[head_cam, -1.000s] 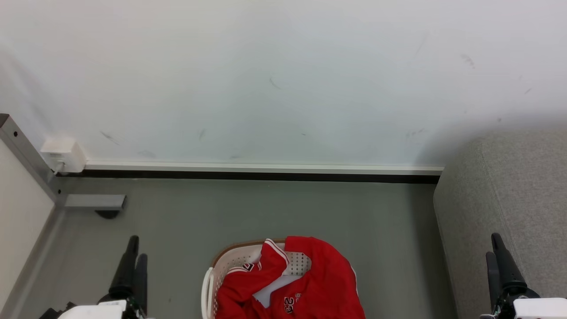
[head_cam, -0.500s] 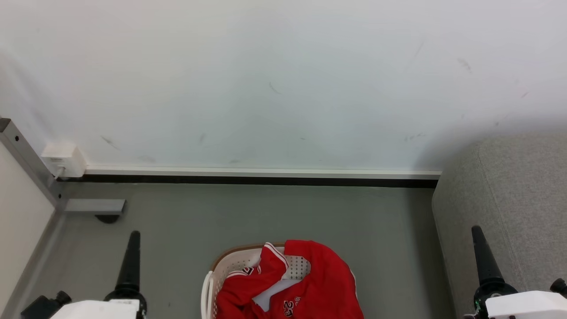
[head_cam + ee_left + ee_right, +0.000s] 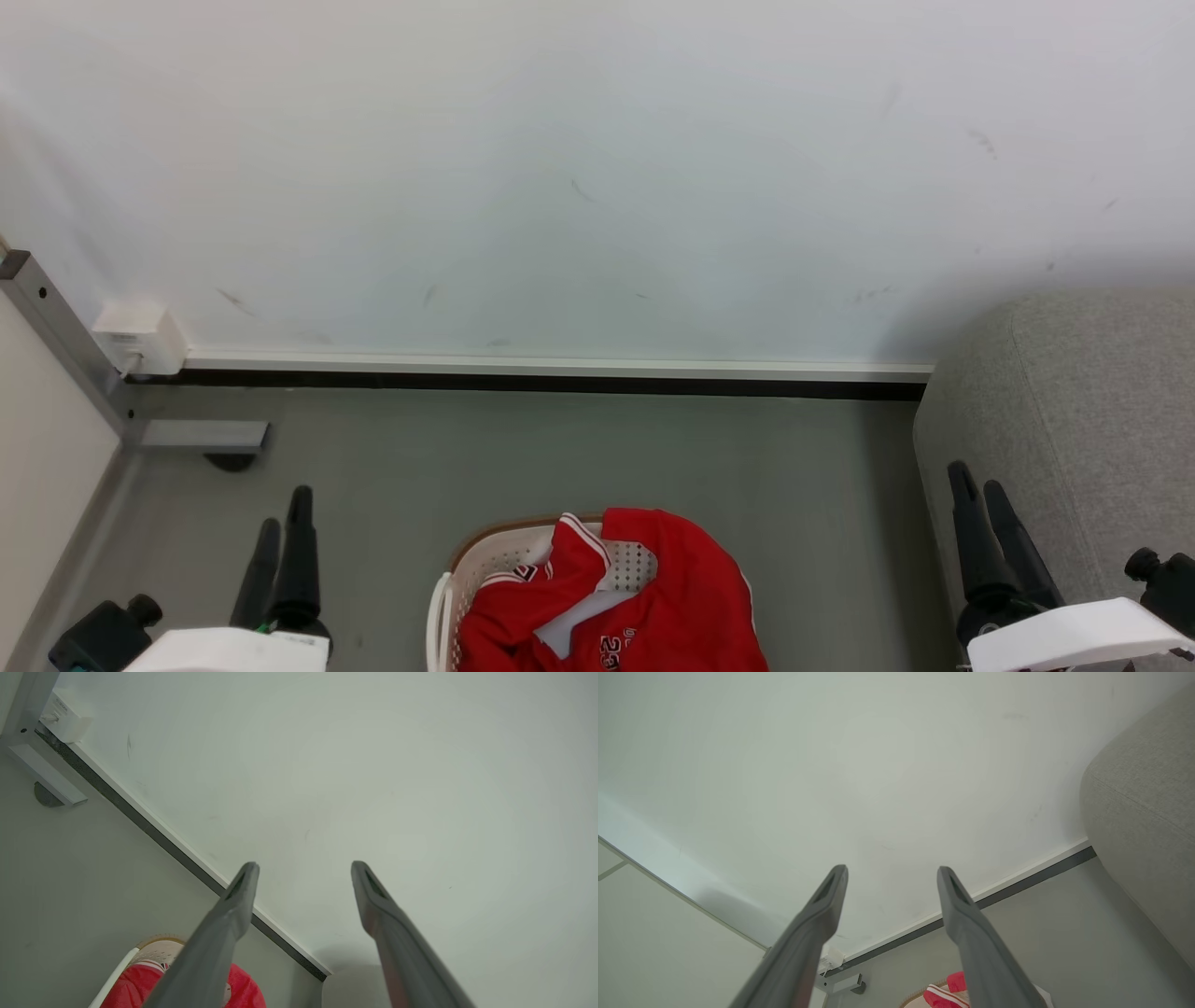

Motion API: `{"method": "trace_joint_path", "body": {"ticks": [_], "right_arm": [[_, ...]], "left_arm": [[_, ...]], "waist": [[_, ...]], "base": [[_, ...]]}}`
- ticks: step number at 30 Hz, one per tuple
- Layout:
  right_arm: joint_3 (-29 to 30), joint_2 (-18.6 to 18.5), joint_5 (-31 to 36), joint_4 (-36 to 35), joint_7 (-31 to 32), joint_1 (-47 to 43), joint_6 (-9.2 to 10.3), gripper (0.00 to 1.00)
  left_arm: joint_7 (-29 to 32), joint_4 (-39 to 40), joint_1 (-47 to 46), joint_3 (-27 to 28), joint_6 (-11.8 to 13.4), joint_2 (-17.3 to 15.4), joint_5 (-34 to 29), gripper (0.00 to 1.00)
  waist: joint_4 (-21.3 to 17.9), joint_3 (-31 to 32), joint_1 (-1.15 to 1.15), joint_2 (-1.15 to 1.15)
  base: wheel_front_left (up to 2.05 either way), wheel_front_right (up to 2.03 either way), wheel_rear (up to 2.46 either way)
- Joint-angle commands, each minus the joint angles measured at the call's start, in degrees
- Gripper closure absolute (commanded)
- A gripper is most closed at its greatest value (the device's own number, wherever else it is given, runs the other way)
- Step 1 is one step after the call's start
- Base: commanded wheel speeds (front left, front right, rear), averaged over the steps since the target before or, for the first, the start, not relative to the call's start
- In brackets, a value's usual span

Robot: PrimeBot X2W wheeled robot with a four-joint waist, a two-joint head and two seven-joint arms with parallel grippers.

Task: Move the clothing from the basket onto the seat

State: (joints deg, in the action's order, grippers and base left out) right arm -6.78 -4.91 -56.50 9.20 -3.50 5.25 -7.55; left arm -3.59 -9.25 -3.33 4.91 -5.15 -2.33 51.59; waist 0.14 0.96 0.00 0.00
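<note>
Red clothing (image 3: 672,597) lies heaped in the basket (image 3: 485,555) on the floor (image 3: 560,448), spilling over its right rim, with the grey seat (image 3: 1074,420) near on the right. Our left gripper (image 3: 285,509) and right gripper (image 3: 974,476) flank the basket, jaws wide and empty. We judge a grab into the bunched middle safer than the trailing edge.

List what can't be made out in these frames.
- Basket: head view, lower half cut off by the bottom edge.
- Clothing: head view, garment count unclear; folds and that edge hide the rest.
- Sofa: head view, mostly cut off by the right edge.
- Left wrist view: basket largely behind a finger of the left gripper.
- Right wrist view: clothing tiny, partly behind a finger of the right gripper.
</note>
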Motion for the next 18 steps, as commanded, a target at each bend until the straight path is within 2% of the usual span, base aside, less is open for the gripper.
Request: {"method": "trace_joint_path", "body": {"ticks": [1, 18], "right_arm": [[-0.63, -0.46, 2.80, -1.26, -0.71, 1.57, 0.04, 0.00], [-3.98, -1.01, 15.62, -1.47, -3.75, 1.30, 0.06, 0.00]], "left_arm": [[-0.61, 1.21, -0.18, -0.04, 0.32, -0.49, -2.73, 0.00], [-3.65, 1.06, 0.78, -1.44, 1.35, -0.57, -17.27, 0.00]], "waist": [[0.02, -0.01, 0.00, 0.00], [0.04, 0.63, 0.00, 0.00]], "base": [[0.00, 0.00, 0.00], [0.00, 0.00, 0.00]]}}
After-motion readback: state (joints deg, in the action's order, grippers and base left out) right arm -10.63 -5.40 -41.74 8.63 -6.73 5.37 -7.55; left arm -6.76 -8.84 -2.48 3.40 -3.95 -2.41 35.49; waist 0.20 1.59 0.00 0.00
